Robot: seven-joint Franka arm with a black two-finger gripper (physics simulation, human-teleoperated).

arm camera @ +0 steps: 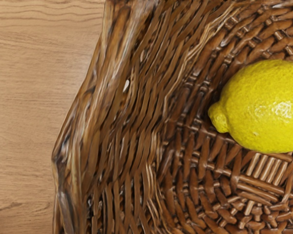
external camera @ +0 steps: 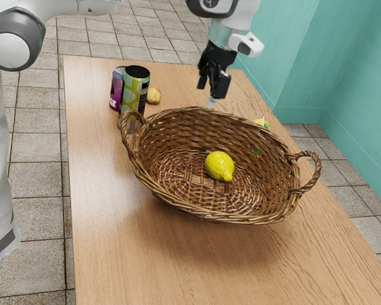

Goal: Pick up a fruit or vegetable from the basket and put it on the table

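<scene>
In the exterior view, I'm seeing the basket (external camera: 222, 213) standing nearest on the table (external camera: 140, 267), the lemon (external camera: 218, 165) lying inside on its woven floor. Beyond, my claw (external camera: 213, 94) is hanging toward the lemon's 12 o'clock, though I'm not able to tell whether it's released or clenched; two cans (external camera: 134, 92) are standing toward 10 o'clock.

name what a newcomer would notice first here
The bright yellow lemon would likely catch the eye first, lying inside the big brown basket on the table. Next, probably the two cans standing close together beyond the basket, on the exterior view's left.
</scene>
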